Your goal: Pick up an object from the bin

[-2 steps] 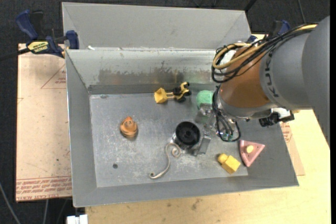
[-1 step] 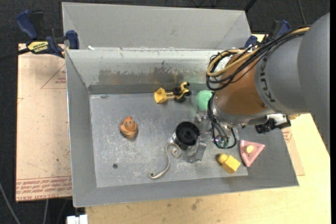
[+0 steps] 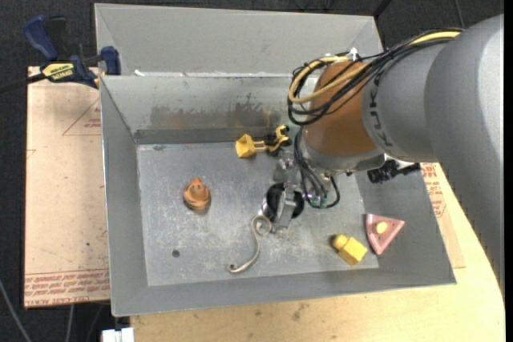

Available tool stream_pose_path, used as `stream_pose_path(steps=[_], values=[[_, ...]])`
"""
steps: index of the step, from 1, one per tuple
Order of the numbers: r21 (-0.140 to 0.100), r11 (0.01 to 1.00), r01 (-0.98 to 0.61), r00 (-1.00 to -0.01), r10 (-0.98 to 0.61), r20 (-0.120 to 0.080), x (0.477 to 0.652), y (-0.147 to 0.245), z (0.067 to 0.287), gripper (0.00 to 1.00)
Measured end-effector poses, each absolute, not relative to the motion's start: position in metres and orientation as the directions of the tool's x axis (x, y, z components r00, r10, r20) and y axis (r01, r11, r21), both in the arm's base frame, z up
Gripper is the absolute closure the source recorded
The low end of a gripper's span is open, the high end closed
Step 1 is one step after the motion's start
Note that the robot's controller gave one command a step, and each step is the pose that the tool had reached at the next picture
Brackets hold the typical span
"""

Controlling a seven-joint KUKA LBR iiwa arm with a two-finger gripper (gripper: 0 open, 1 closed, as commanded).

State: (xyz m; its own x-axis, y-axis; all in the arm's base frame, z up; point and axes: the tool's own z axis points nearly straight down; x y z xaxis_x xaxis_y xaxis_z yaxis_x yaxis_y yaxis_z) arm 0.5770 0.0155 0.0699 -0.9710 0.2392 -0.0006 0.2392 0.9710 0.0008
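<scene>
The big grey arm [image 3: 449,92] came in from the right, with an orange cover and looped yellow and black cables at its wrist. It reached down into the grey metal bin [image 3: 240,52]. Its pincer [image 3: 278,212] was low over the middle of the bin floor, just above the upper end of a thin grey curved hook [image 3: 250,254]. Whether the pincer was wide or narrow, I could not tell, nor whether it touched the hook. The hook lay flat, running from under the pincer down towards the near wall, its lower end curling left. A pink triangle with a yellow centre [image 3: 383,232] lay by the right wall, and a small yellow block [image 3: 349,249] lay just beside it on the left. An orange-brown cone-shaped piece [image 3: 196,195] stood well apart to the left. A small yellow piece [image 3: 247,146] sat near the back wall, close to the wrist
</scene>
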Motion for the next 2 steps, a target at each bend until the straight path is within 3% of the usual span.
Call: stream_pose_path(steps=[1, 2], values=[[0.0, 0.967, 0.257, -0.967, 0.257, -0.002, 0.5492, -0.015, 0.0704, 1.0], [0.0, 0.967, 0.256, -0.967, 0.256, -0.002, 0.5493, -0.015, 0.0704, 1.0]])
